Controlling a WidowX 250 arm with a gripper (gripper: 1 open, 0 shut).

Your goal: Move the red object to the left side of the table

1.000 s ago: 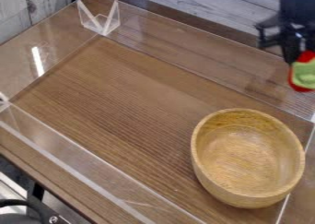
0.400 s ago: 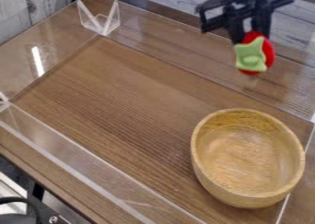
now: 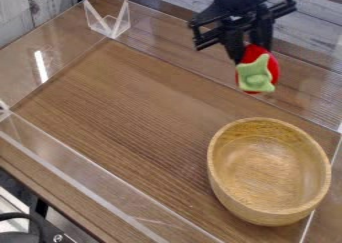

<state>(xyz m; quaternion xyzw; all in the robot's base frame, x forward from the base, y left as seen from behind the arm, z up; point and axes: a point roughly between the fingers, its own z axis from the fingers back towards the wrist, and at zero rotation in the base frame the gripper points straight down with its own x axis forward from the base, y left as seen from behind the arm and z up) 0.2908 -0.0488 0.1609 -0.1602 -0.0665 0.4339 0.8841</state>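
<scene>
The red object (image 3: 253, 69), a small strawberry-like toy with a light green cap, hangs in the air over the table's (image 3: 134, 107) back right part. My black gripper (image 3: 246, 45) comes down from above and is shut on the toy's top; the toy tilts with its green end lowest. It hangs clear of the tabletop, up and to the left of the wooden bowl. Exactly where the fingertips meet the toy is partly hidden by the gripper body.
A round light-wood bowl (image 3: 269, 169) sits at the front right of the table. Low clear acrylic walls (image 3: 80, 177) edge the tabletop, with a clear corner bracket (image 3: 107, 19) at the back left.
My gripper has carried the red object leftward from the right edge, over the back right part of the table. The bowl has stayed put.
</scene>
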